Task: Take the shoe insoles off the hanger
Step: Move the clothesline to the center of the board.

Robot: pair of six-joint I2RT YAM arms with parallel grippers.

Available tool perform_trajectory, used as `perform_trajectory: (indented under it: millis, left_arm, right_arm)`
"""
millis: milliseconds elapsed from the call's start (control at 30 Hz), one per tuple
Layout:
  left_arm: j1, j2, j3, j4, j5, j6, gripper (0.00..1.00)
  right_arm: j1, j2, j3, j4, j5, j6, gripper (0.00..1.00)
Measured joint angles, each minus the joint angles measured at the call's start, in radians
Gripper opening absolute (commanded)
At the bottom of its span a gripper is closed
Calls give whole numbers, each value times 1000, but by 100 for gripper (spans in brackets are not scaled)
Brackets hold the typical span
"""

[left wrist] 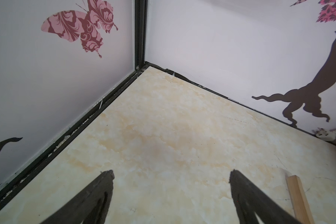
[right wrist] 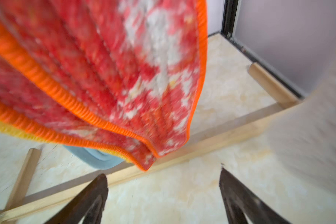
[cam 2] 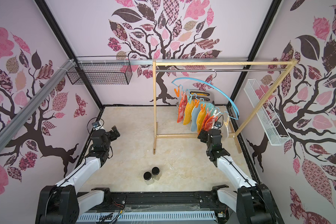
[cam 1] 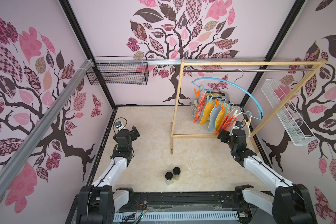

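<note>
Approach step: right hand [right wrist: 162, 171] spread just below the mottled insole [right wrist: 124, 77], seemingly untouched; left hand [left wrist: 172, 171] spread, idle. Next: rise, pinch, tug free.

Red-white insole [right wrist: 124, 67] is coarse woven cloth, kinda fuzzy, with ribbed orange stitching round the edge. Yellow insole [cam 1: 206, 114] and grey-blue insole [cam 1: 212, 121] look like soft matt fabric. The hanger [cam 1: 233, 84] is smooth light blue plastic with a bit of gloss, and its hook [cam 1: 240, 72] is bare metal wire. The frame [cam 1: 177, 100] is raw pale wood, no varnish, carrying a shiny metal rail [cam 1: 270, 69]. Tabletop [cam 1: 144, 135] has a cream marble look, smooth with a low sheen. Black basket [cam 1: 118, 75] and white basket [cam 1: 285, 116] are both coated wire mesh. The left gripper [left wrist: 171, 172] has matt black fingers [left wrist: 97, 194], slightly grainy.
</note>
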Motion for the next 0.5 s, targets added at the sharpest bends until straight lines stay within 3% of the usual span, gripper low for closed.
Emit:
perform_trajectory:
  millis: [167,300,500]
  left_arm:
    - [-58,-40,28,-105,85,-48,90]
    - [-170,-34,103,-212,141,-41,88]
    - [-306,-35,193,-319,203,-17,87]
  right_arm:
    - [3,-170,-10,-171,-144,77,85]
    - [8,-307,-54,-258,-291,95,82]
    - [12,-373,-123,-324,-488,106,80]
